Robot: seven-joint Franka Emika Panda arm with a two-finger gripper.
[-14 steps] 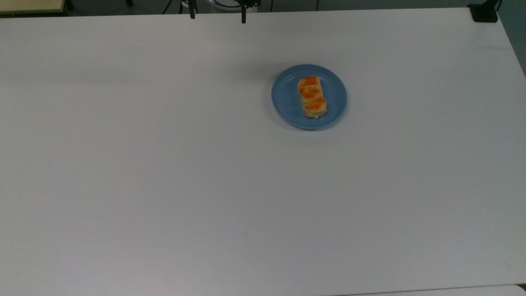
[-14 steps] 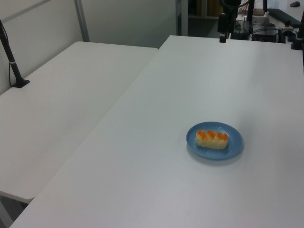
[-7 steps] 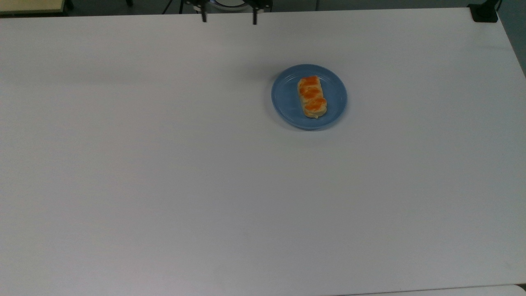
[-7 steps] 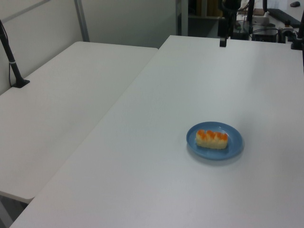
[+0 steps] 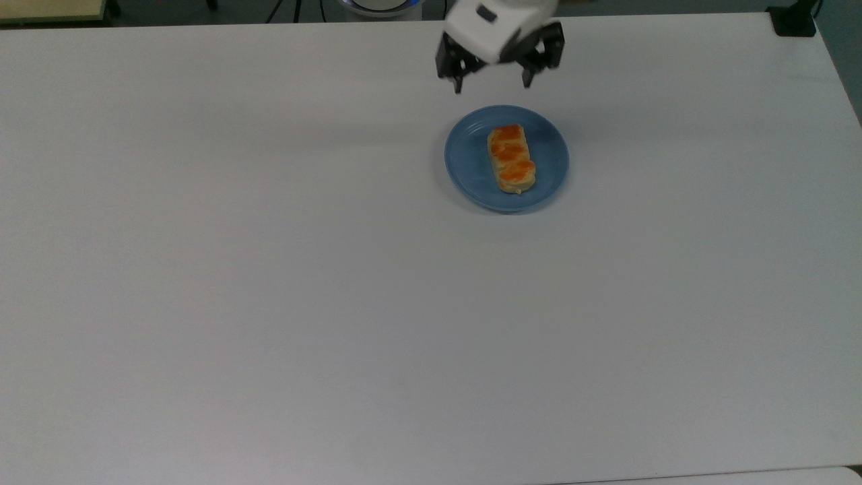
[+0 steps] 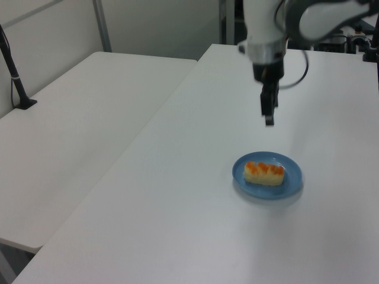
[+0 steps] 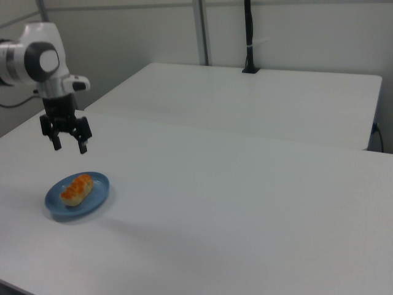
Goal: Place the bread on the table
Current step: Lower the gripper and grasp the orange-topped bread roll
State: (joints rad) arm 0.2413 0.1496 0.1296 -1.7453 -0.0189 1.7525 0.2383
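Arm has swung in fast: a second ago just the fingertips showed at the far worktop edge, well apart from the plate; now the gripper [image 5: 491, 84] hangs in the air near the blue plate [image 5: 471, 176], just past its far rim toward the top view's upper edge. In the right view the gripper [image 7: 70, 145] sits above and slightly behind the plate [image 7: 98, 192]; in the left view the gripper [image 6: 269, 121] is above the plate [image 6: 293, 177], pointing down, not touching it.

Jaws are spread wide and empty, nothing between them.

The bread [image 5: 511, 158] hasn't moved: lies flat on the plate, long axis running away from the arm in the top view, roughly centred, orange patches up. Same in the left view, bread [image 6: 264, 173], and the right view, bread [image 7: 75, 188].

The worktop [image 5: 269, 269] is bare white all around the plate.

Judgement: approach phase, pick not started. The opening looks wider than the roll's short side, so next is probably shifting over the bread and descending. Bread still needs lifting off the plate and setting on the worktop.
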